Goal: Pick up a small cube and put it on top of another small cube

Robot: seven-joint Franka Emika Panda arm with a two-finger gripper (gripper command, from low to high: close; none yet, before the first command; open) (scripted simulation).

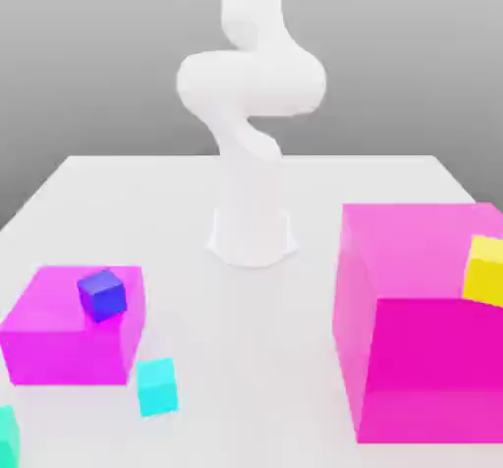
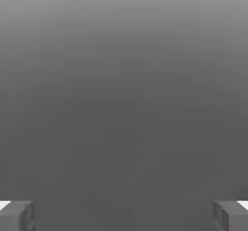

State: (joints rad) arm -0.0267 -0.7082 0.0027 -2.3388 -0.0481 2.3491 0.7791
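Exterior view: small plain cyan cube (image 1: 157, 385) sits on the white tabletop (image 1: 246, 338), just beside the near corner of the low magenta block (image 1: 69, 333) on that view's left, apart from it, nothing on top of it. Small bright yellow cube (image 1: 484, 269) rests on the tall magenta block (image 1: 418, 319) at the view's right edge, well apart from the cyan one. Small dark blue cube (image 1: 101, 294) lies on the low block; a greener teal cube (image 1: 6, 435) shows at the lower left edge

Handling, as a judgement: cyan cube looks rigid, light, smooth-faced, flat-sided; likely easy to pinch across two opposite vertical faces, centred, with little squeeze needed. Slick faces could slip if gripped off-centre

White robot arm (image 1: 251, 112) stands folded high at the far side of the table, above its base. Hand view: gripper (image 2: 124, 215) spread wide, its grey fingertips (image 2: 17, 215) at opposite edges, nothing between them, plain grey beyond
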